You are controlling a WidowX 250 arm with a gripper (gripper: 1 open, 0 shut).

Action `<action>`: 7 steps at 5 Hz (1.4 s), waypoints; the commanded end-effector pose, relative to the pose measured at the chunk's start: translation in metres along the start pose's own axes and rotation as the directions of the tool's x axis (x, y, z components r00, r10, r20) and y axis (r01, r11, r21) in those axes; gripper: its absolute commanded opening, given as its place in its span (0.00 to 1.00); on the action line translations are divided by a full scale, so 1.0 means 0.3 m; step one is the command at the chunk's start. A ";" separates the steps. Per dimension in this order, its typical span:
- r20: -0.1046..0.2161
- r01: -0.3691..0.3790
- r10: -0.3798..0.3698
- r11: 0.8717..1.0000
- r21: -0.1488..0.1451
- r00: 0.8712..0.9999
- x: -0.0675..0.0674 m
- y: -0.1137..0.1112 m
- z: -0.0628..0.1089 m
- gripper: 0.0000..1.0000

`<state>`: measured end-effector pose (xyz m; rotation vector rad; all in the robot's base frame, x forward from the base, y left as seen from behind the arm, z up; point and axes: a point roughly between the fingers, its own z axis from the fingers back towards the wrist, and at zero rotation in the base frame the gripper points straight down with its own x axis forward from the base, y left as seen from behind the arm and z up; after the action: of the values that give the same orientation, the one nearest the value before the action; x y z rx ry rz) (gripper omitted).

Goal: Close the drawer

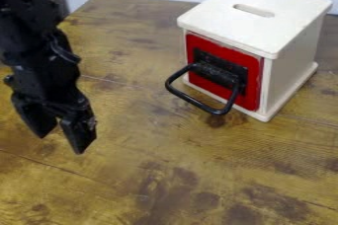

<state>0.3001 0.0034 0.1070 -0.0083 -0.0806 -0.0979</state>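
**A:** Where does the black robot hand point(55, 128) stand?

**B:** Over the left side of the worn, dark-stained wooden bench point(199, 185), pointing straight down. Its two black fingers point(81, 135) are spread wide apart, with nothing between them. The tips hang just above the wood or on it; which one cannot be told from this angle.

**A:** And the thing it is here for?

**B:** The red-fronted drawer point(222, 71) with a black panel sits in the pale wooden cube box point(259, 32), which stands toward the far right corner of the bench. The red front faces the left and near edges. It looks close to flush with the box, though how far it is pushed in is hard to judge.

**A:** The handle?

**B:** A large black wire loop handle point(199, 93) juts from the drawer front toward the middle of the bench, its outer bar low, near the wood.

**A:** Any contact between the two?

**B:** None. The hand is well apart from the handle, with bare bench between them. The box's top carries one narrow slot point(254, 11).
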 end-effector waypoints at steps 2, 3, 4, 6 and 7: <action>0.082 -0.119 0.117 0.993 0.023 0.990 0.031 0.001 0.103 1.00; 0.094 -0.140 0.137 0.990 0.020 0.986 0.010 -0.016 0.116 1.00; 0.089 -0.122 0.120 0.992 0.018 0.989 -0.003 -0.031 0.123 1.00; 0.095 -0.039 0.038 0.999 0.009 0.995 0.049 -0.065 0.160 1.00; 0.077 0.035 -0.035 0.999 0.001 0.996 0.065 -0.059 0.128 1.00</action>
<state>0.3057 -0.0135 0.1294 -0.0094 -0.0862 -0.1232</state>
